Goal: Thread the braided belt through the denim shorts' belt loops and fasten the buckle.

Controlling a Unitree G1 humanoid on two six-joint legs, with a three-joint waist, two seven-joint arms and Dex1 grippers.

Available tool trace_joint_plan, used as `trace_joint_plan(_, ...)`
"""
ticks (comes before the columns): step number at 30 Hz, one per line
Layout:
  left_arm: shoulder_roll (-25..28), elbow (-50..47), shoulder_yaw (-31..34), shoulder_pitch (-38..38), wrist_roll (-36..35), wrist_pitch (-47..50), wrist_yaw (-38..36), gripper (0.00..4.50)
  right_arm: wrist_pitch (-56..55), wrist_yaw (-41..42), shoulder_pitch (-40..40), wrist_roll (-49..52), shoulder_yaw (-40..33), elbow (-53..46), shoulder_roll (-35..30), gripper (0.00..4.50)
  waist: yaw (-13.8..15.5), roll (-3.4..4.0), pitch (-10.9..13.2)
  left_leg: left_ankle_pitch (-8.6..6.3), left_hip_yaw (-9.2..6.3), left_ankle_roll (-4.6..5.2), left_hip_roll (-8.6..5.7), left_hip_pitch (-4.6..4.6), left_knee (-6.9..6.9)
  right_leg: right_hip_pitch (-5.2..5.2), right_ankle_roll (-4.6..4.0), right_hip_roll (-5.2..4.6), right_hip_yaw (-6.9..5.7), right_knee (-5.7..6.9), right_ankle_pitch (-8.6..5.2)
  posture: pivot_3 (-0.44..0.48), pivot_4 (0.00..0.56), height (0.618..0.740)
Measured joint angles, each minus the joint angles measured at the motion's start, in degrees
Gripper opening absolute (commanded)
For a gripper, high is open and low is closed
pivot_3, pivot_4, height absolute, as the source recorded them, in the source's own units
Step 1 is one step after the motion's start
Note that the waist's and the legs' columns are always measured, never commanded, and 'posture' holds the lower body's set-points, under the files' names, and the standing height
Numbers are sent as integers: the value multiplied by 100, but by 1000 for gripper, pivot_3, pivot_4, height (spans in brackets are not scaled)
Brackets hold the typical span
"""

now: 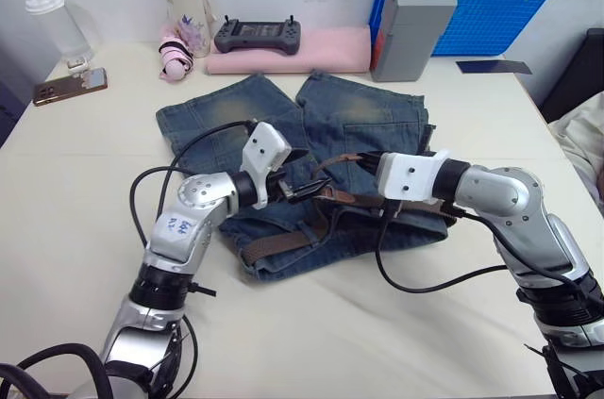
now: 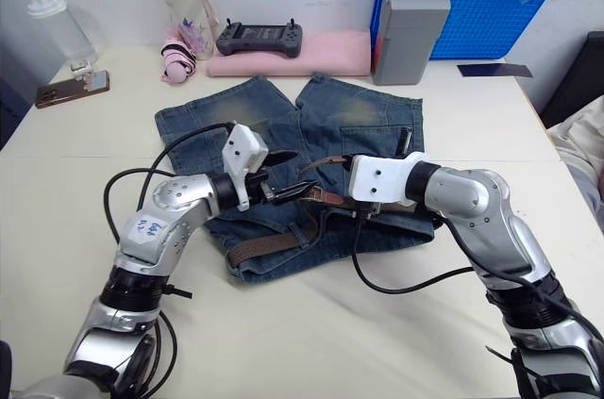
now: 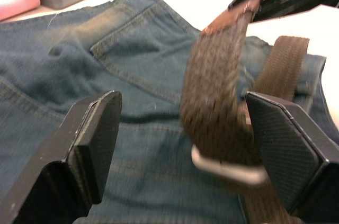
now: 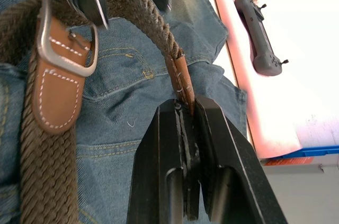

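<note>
Right wrist view shows your right gripper [image 4: 185, 123] pinching the dark-brown braided belt [image 4: 143, 17] by its tan tip, above the faded blue denim shorts [image 1: 359, 121] mid-table. Your left gripper [image 3: 180, 144] is spread around the silver-grey metal buckle [image 4: 66, 38] (not gripping). Belt looks mostly threaded; fastening remains.

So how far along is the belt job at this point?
The braided belt already lies along the denim shorts' waistband. In hand: the right tool is shut on the belt's tan tip, the open left tool straddles the strap by the buckle. Left: feeding the tip through and fastening.
</note>
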Motion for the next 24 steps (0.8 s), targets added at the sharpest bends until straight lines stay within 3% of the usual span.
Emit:
trace_joint_plan(3, -93, 4, -48, -1, 77, -5, 6, 2879, 1, 1, 6, -8, 0, 0, 2, 0, -3, 0, 0, 0, 0, 0, 1, 0, -2, 0, 0, 1, -2, -1, 0, 0, 150, 712)
trace_joint_plan(9, -135, 5, -100, 0, 117, 27, 44, 238, 31, 0, 34, -14, 0, -46, 25, 0, -6, 0, 0, 0, 0, 0, 1, 3, 1, 0, 0, 0, 1, 6, 0, 0, 150, 712)
trace_joint_plan(10, -136, 4, -101, 0, 120, 51, 56, 35, 97, -3, 35, -12, 0, -63, 51, 0, -7, 0, 0, 0, 0, 0, 1, 3, 1, 0, 0, 0, 1, 6, 0, 0, 150, 712)
trace_joint_plan(12, -141, -10, -101, 2, 119, 115, 91, 35, 224, -7, 39, -1, 0, -94, 108, 0, -5, 0, 0, 0, 0, 0, 1, 3, 1, 0, 0, 0, 0, 6, 0, 0, 150, 712)
trace_joint_plan(15, -213, -47, -84, 60, 110, 228, 225, 0, 560, -111, 40, 30, -42, -192, 304, 1068, -3, 0, 0, 0, -1, 0, 1, 2, 1, 0, 0, 0, 1, 5, 0, 0, 150, 712)
trace_joint_plan(20, -599, -132, 184, 201, -141, 554, 485, 0, 1523, -388, 21, 173, -267, -274, 643, 3391, 4, 0, 0, 0, -3, 0, 0, 2, 2, 2, 0, -2, -1, 5, 0, 0, 150, 712)
trace_joint_plan(24, -990, -406, 361, 386, -510, 834, 639, 0, 2171, -316, 171, 186, -359, -262, 325, 3391, 29, 0, 0, -1, -10, 2, -1, -2, 0, 5, 0, -3, -6, -3, 0, 0, 150, 712)
